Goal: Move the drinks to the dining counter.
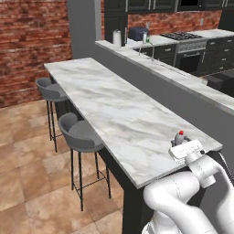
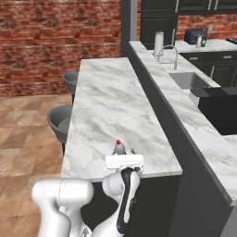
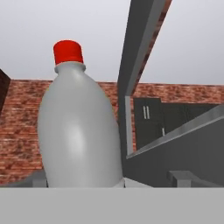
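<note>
Red-capped grey bottle [image 3: 76, 127] stands upright on marble dining counter [image 1: 109, 100].

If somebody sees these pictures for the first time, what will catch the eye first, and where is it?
The red-capped bottle stands upright at the near end of the dining counter, close in front of the open gripper. The long white marble slab runs away toward the brick wall, with two grey stools along its outer side. Behind the grey ledge lies the kitchen worktop with a sink and faucet.

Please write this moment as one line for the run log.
gripper: open, around red-capped bottle | bottle: upright on dining counter, near end
</note>
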You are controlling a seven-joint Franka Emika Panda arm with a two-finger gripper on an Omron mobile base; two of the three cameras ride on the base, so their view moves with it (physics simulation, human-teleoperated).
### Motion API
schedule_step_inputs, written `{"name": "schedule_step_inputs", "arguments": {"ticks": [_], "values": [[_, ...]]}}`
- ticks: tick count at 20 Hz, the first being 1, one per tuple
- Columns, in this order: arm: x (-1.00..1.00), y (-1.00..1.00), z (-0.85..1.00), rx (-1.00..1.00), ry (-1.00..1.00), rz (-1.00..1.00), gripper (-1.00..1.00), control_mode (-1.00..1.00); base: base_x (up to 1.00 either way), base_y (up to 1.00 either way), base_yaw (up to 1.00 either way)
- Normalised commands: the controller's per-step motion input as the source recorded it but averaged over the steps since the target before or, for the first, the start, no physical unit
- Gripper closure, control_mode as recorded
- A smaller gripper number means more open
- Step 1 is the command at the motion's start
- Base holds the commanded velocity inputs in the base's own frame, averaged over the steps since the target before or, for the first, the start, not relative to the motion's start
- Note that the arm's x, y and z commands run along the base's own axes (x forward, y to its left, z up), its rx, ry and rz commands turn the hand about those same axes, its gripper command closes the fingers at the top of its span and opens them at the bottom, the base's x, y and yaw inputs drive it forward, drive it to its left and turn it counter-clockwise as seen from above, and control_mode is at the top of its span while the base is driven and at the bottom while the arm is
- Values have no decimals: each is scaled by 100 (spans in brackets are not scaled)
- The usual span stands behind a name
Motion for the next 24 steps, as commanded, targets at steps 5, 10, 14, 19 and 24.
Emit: {"name": "schedule_step_inputs", "arguments": {"ticks": [5,10,14,19,24], "values": [[0,-3,4,2,0,0,-100,-100,0,0,0],[0,0,0,0,-1,0,-100,-100,0,0,0],[0,2,1,0,-3,0,-100,-100,0,0,0],[9,2,9,0,-2,0,-100,-100,0,0,0],[16,3,15,0,0,0,-100,-100,0,0,0]]}}
